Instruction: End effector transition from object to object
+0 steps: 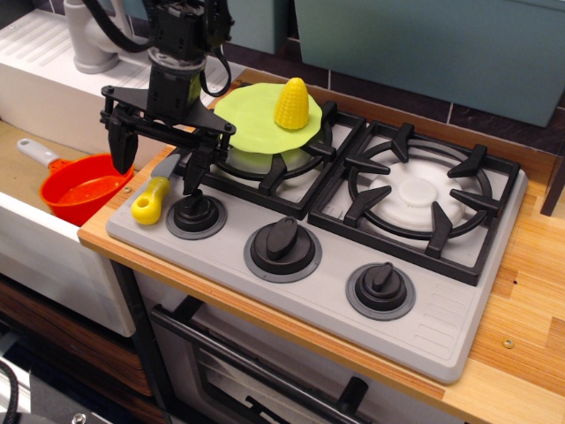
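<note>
My black gripper (159,157) has a wide crossbar with claw-like fingers (121,147) pointing down. It hangs open and empty over the stove's front left corner, straddling the yellow-handled knife (153,197) that lies beside the left knob (195,212). A yellow corn cob (291,103) stands on a lime green plate (256,124) on the left burner, to the gripper's right and behind it.
An orange pot (84,185) with a grey handle sits in the sink at left. A grey faucet (88,40) stands at the back left. The grey stove (441,327) has three knobs and a bare right burner (419,199). A wooden counter edge (521,353) runs at right.
</note>
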{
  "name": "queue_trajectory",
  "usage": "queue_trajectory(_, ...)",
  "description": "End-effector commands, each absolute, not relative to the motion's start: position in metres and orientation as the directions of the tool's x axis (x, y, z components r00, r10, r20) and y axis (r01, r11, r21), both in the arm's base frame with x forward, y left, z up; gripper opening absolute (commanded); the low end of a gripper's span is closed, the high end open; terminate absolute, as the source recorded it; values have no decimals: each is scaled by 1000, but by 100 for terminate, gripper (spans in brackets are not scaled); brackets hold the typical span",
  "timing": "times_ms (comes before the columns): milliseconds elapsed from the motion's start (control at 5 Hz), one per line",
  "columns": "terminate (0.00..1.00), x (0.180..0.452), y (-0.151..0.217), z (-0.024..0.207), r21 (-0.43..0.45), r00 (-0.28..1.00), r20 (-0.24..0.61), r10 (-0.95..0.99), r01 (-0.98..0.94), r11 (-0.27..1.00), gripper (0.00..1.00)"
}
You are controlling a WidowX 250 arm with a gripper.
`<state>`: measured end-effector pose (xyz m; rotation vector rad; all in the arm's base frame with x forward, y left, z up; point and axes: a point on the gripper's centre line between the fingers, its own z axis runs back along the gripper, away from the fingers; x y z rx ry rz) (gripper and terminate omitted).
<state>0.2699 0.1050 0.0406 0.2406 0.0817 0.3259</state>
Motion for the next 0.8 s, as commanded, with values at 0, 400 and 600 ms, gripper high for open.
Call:
queue_trajectory(0, 0, 291, 103, 57, 231, 938, -15, 347, -335, 914, 100)
queue_trajectory(400, 0, 272, 131, 44, 261, 947, 17, 321, -314, 913, 100)
queue_trajectory(600, 100, 263, 133, 39, 272, 944, 35, 329, -326, 905, 100)
